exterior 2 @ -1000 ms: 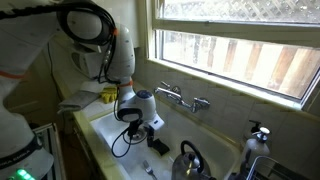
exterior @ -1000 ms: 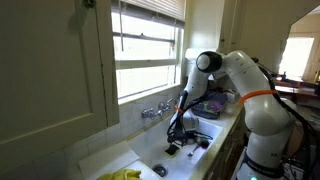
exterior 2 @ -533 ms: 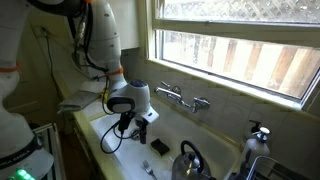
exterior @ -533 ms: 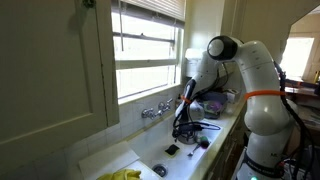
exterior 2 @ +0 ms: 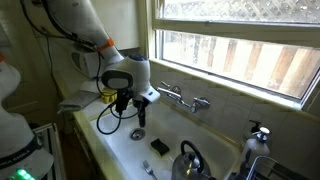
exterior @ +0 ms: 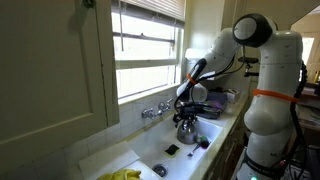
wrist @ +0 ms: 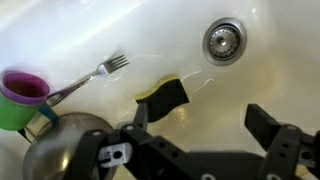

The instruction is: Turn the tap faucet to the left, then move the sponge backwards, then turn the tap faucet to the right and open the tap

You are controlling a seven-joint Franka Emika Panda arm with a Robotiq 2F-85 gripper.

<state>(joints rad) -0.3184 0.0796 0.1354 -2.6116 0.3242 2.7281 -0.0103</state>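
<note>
The sponge (wrist: 165, 96), a dark flat pad with a yellow edge, lies free on the white sink floor; it also shows in both exterior views (exterior: 172, 150) (exterior 2: 159, 146). My gripper (wrist: 205, 125) hangs open and empty above the sink, its fingers apart, the sponge just beyond the left finger. In both exterior views the gripper (exterior: 184, 118) (exterior 2: 139, 112) is raised above the basin. The silver tap faucet (exterior 2: 182, 98) sits on the back wall under the window, also seen in an exterior view (exterior: 155, 110).
A round drain (wrist: 223, 40) is set in the sink floor. A fork (wrist: 90, 78), a purple-and-green cup (wrist: 25, 95) and a steel kettle (wrist: 60, 145) lie in the sink. Yellow gloves (exterior: 125, 175) rest on the sink edge.
My gripper has risen from the sink floor, away from the sponge. The sponge stays on the basin floor.
</note>
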